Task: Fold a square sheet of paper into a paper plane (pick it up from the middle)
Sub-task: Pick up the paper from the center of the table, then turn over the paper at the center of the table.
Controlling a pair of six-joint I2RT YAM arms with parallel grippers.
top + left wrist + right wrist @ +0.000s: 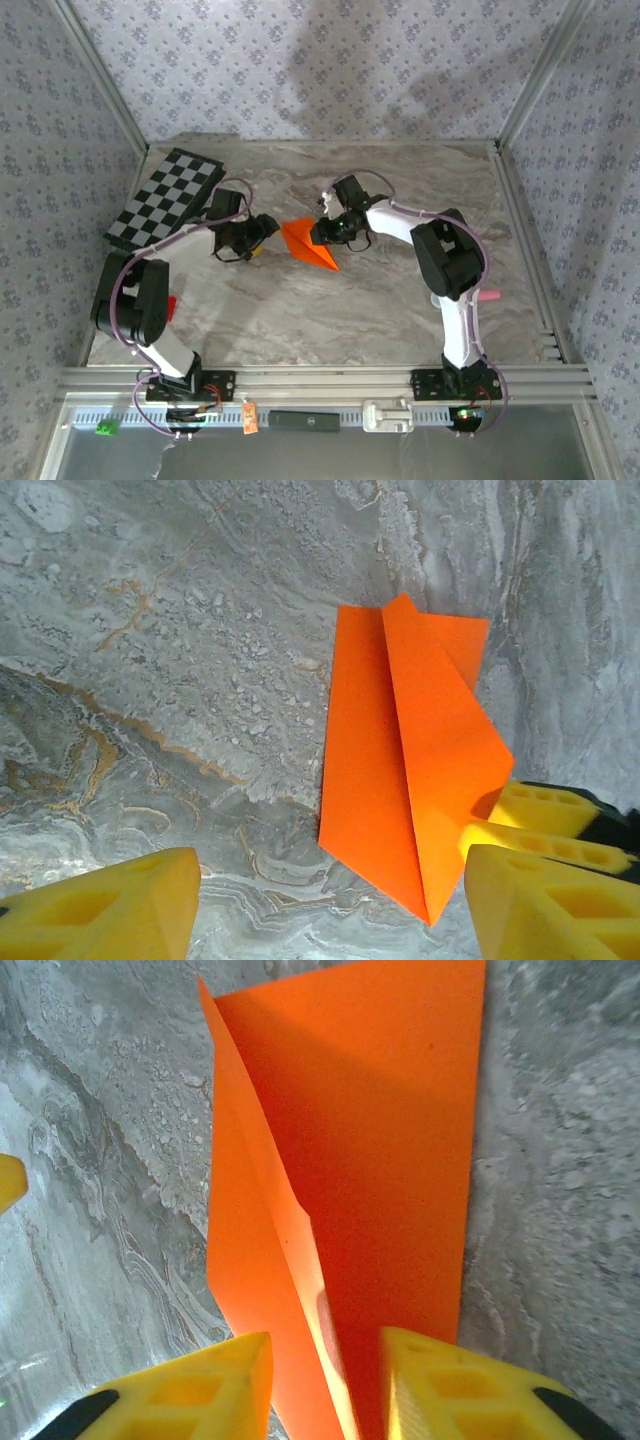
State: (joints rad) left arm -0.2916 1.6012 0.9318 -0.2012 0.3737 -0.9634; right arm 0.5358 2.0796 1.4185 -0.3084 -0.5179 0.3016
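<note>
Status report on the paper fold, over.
Left gripper open, beside the creased pointed orange paper sheet. Right gripper open, jaws straddling its raised fold. Black-and-white checkerboard off left, apart from the paper.

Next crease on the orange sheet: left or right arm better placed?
Right, probably. The right end effector straddles the raised flap of the square sheet of paper, one finger on each side. The left end effector hangs open beside the sheet, gripping nothing.
</note>
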